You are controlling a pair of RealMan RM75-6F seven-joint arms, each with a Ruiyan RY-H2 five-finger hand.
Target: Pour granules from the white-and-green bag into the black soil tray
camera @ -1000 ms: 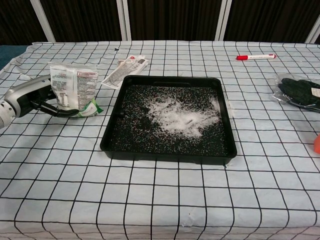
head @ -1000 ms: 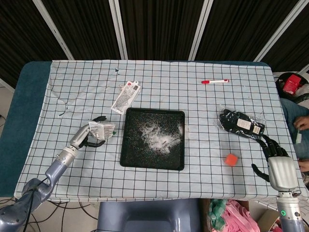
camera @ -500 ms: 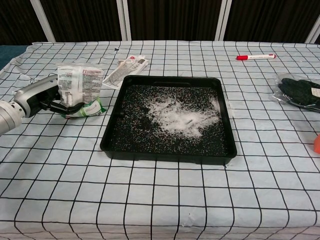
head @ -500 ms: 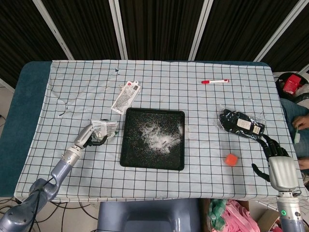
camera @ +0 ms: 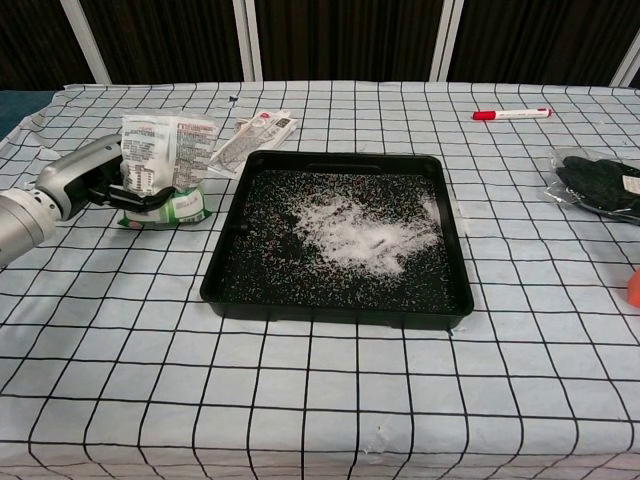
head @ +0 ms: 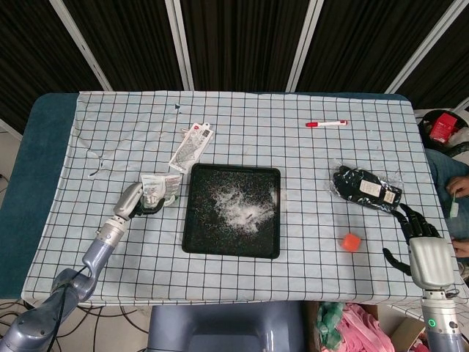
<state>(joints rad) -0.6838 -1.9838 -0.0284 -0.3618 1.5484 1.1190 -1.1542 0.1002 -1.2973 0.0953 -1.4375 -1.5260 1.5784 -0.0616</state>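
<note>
Dark slatted panels are closing off the far side of the scene, and a checked cloth is covering the table. Near its middle the black soil tray is lying flat, already carrying a pale heap of granules on its dark fill. Just left of the tray the white-and-green bag is standing roughly upright on the cloth, with the left hand gripping it from the left side, dark fingers wrapping around its lower front.

Judging by this, the risk is lying in the bag itself: it is looking soft and crumpled, so a slackening or shifting grip could be letting it fold or topple. Whether its top is open is not showing, but if it is, a topple towards the near or left side would be scattering granules on the cloth instead of in the tray.

The left forearm is reaching in low from the near left, wrist almost level with the bag's base. The right hand is hanging at the near right edge, fingers spread and holding nothing, well apart from the tray
</note>
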